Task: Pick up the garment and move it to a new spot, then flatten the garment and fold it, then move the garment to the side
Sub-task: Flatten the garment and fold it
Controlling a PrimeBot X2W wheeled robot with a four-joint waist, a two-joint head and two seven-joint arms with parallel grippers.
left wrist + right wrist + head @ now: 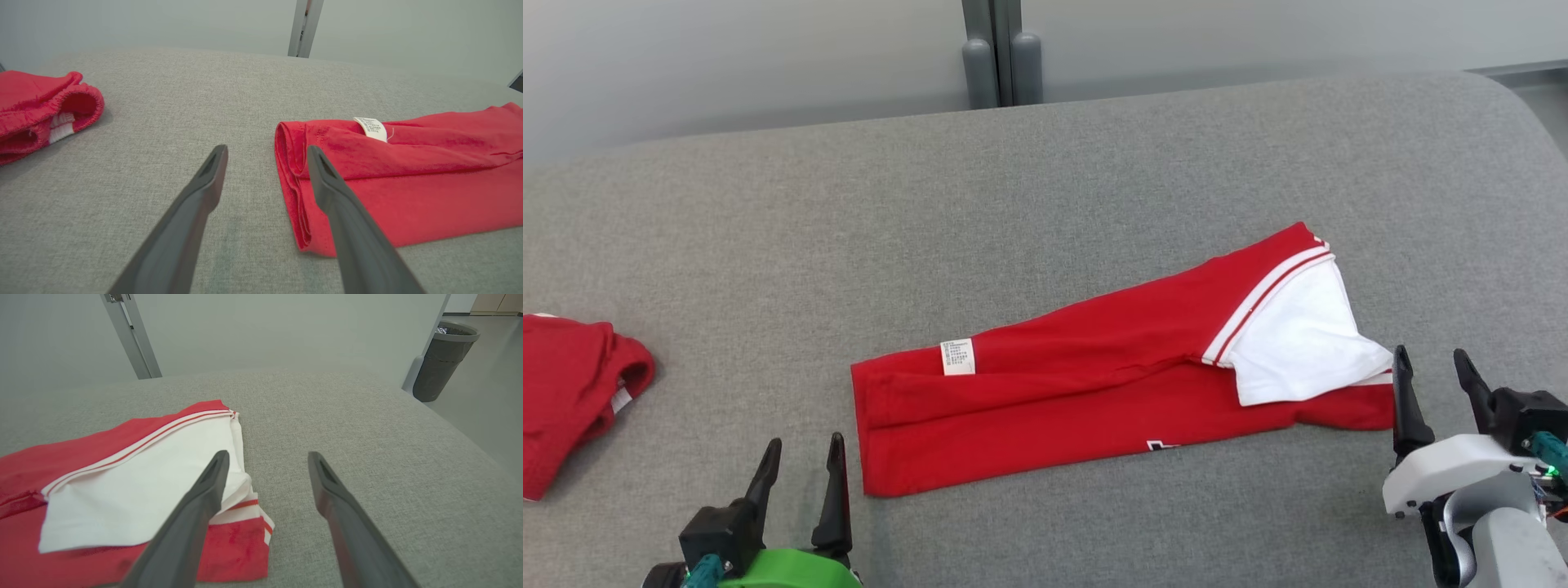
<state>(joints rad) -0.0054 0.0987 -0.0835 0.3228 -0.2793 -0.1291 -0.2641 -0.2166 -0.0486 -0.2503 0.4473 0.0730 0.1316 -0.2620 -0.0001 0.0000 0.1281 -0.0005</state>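
Observation:
The garment (1094,376) is a red shirt folded into a long strip, lying flat across the grey cushion, with a white sleeve (1298,343) on its right end and a white label (957,357) near its left end. My left gripper (800,465) stands open just off the garment's left end, nothing between its fingers. In the left wrist view the garment's left edge (294,183) lies between the left gripper (265,157) fingers' lines. My right gripper (1429,377) is open beside the right end. The right wrist view shows the right gripper (265,461) empty next to the sleeve (135,490).
A second red garment (572,392) lies bunched at the cushion's left edge, also in the left wrist view as a red bundle (45,106). A grey post (1001,57) stands behind the cushion. A dark bin (445,359) is on the floor at the right.

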